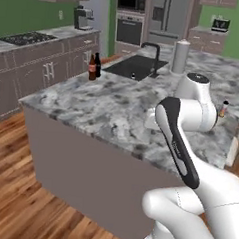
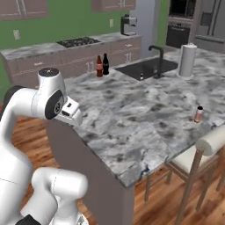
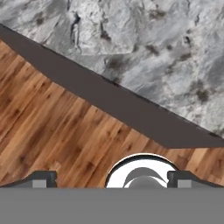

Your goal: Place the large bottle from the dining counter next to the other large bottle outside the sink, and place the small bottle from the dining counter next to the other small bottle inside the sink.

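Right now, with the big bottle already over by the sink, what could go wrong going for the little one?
The small bottle stands near the counter's stool-side edge; a clumsy approach could tip it off. The open gripper is over the wooden floor by the counter's near edge, so it has a long reach across. Later, the faucet arches over the sink, which may crowd the drop.

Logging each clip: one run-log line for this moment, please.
claw: open, empty | red-labelled brown bottle: beside dark bottle | small pinkish bottle: on marbled counter
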Tool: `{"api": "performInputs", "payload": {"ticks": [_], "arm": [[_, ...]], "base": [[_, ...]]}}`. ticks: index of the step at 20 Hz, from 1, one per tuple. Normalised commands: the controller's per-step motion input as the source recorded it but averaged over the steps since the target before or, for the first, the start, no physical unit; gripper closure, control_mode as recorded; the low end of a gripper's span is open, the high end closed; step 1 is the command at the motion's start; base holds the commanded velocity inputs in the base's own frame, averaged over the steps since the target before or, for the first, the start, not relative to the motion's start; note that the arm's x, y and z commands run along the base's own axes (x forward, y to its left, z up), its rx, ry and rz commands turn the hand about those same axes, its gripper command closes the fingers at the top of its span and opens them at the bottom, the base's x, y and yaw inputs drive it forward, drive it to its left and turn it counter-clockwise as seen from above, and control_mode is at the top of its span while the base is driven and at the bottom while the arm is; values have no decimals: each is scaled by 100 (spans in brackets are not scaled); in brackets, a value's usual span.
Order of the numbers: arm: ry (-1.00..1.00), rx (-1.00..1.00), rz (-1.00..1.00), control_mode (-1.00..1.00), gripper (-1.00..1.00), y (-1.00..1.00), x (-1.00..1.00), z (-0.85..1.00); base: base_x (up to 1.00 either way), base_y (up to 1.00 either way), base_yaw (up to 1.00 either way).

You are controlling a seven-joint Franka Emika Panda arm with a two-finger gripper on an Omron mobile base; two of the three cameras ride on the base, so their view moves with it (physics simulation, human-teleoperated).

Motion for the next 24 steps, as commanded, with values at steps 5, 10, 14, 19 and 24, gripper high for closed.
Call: {"api": "performInputs", "payload": {"ticks": [5, 10, 14, 19, 24], "arm": [[0, 0, 0, 100, -100, 0, 0, 0], [0, 0, 0, 100, -100, 0, 0, 0], [0, 0, 0, 100, -100, 0, 0, 0], [0, 0, 0, 100, -100, 0, 0, 0], [0, 0, 0, 100, -100, 0, 0, 0]], "base": [[-4, -99, 52], [-19, -96, 50], [-61, -92, 45], [2, -98, 46], [15, -100, 39]]}}
